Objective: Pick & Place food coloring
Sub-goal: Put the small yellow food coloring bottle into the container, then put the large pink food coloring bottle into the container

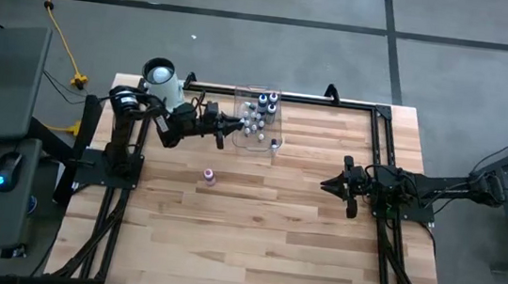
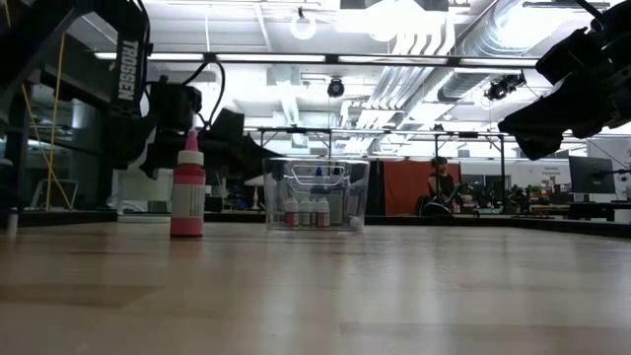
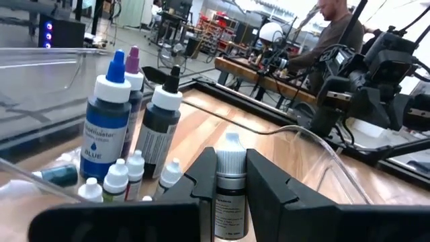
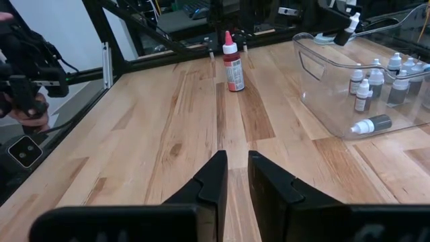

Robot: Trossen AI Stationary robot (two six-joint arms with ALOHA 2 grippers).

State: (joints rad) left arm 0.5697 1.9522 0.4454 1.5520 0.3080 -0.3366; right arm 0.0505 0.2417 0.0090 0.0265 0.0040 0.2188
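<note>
clear bin (image 1: 258, 124) on wooden table (image 1: 252, 246); white cylinder (image 1: 160, 77) at corner.
</note>
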